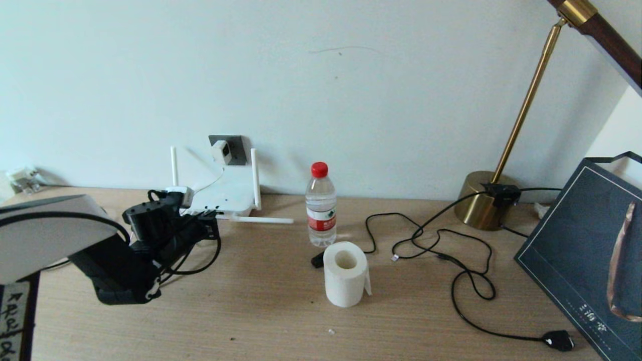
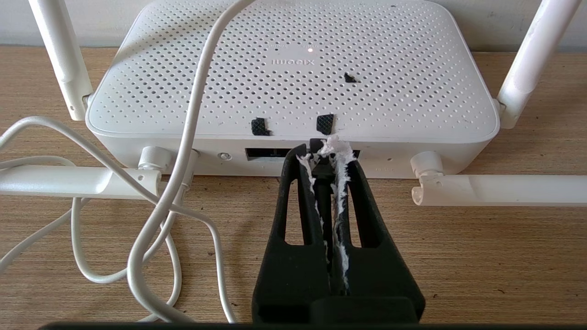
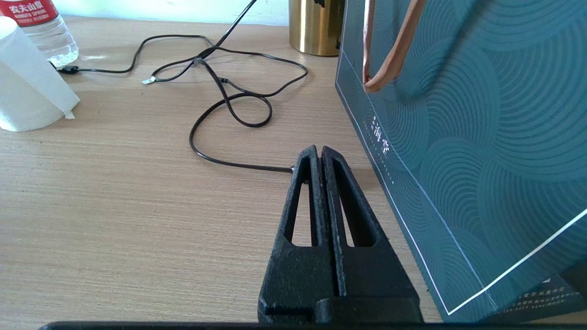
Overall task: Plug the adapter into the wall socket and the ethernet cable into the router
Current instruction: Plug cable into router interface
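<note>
1. The left gripper (image 2: 326, 153) is seen pinched on the ethernet cable (image 2: 323, 201), its plug pressed to a dark port on the router's (image 2: 293, 68) near edge.
2. The adapter (image 1: 221, 151) is shown seated in the wall socket (image 1: 228, 149), directly above the router, with its white cord (image 2: 192, 114) draped over the router's top.
3. The right gripper (image 3: 319, 153) is pictured pressed together and holding nothing, far to the router's right beside a teal gift bag (image 3: 463, 137).
</note>
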Controlling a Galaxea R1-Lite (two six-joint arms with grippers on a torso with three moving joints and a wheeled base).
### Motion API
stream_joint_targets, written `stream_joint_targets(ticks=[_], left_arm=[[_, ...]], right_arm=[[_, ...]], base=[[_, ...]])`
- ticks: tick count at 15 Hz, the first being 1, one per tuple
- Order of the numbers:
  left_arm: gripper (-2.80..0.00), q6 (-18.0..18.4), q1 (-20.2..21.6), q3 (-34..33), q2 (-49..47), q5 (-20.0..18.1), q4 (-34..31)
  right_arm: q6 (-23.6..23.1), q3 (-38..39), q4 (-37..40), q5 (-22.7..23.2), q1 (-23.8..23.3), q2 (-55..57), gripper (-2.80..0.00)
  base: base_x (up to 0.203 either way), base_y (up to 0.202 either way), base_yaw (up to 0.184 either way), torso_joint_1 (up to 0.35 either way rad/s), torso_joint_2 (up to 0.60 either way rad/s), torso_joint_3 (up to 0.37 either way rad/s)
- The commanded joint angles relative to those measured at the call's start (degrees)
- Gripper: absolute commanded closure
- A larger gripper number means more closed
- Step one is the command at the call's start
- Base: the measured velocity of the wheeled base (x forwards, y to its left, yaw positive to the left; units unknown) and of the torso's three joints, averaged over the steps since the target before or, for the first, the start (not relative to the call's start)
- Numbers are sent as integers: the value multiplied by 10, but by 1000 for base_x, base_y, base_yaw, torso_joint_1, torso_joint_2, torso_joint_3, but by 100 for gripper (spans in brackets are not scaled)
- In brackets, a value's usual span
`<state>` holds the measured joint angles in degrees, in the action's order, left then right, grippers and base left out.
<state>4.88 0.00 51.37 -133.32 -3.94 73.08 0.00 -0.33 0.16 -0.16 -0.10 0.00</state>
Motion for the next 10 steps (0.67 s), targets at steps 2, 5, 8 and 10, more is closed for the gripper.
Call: stream_joint_targets(ticks=[2, 5, 8, 10], left_arm=[[0, 0, 0, 0, -4, 0, 2], [0, 0, 0, 1, -7, 0, 2], [0, 0, 0, 3, -10, 0, 3], [0, 0, 0, 4, -12, 0, 3]], right_arm=[[0, 0, 0, 0, 0, 0, 0], [0, 0, 0, 0, 0, 0, 0], [0, 0, 0, 0, 0, 0, 0], [0, 0, 0, -1, 0, 0, 0]], base=[[0, 0, 0, 0, 0, 0], [0, 0, 0, 0, 0, 0], [0, 0, 0, 0, 0, 0], [0, 0, 0, 0, 0, 0]])
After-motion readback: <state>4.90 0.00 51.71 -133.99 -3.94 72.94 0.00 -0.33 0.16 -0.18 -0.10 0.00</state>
